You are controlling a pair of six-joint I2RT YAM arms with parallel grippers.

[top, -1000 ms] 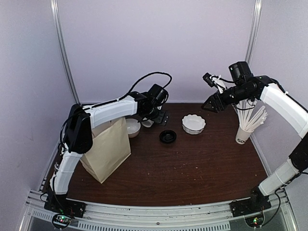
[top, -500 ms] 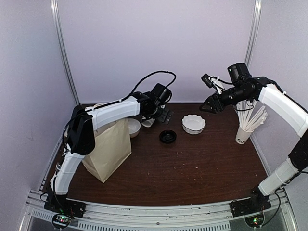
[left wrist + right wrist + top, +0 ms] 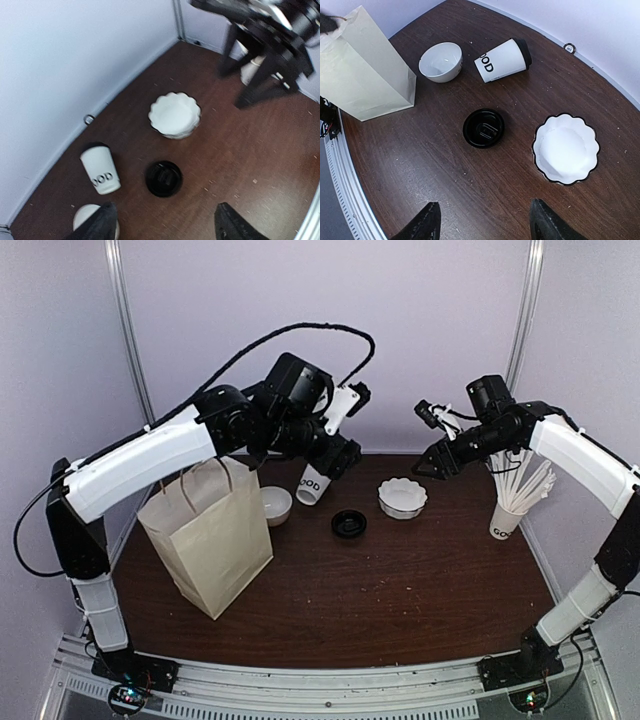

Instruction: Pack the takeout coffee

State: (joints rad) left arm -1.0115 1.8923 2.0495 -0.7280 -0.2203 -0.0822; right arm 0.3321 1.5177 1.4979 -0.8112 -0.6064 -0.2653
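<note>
The dark brown wood surface (image 3: 400, 600) is flecked with pale specks. A black lid (image 3: 348, 524) lies flat near its middle. Behind and left of the lid, a lettered white cup (image 3: 313, 483) lies on its side, its dark end turned away from the lid. A plain bowl (image 3: 274, 504) sits left of the lid, a scalloped bowl (image 3: 402, 497) behind and right. A paper bag (image 3: 210, 540) stands well left; a cup of sticks (image 3: 505, 520) well right.
</note>
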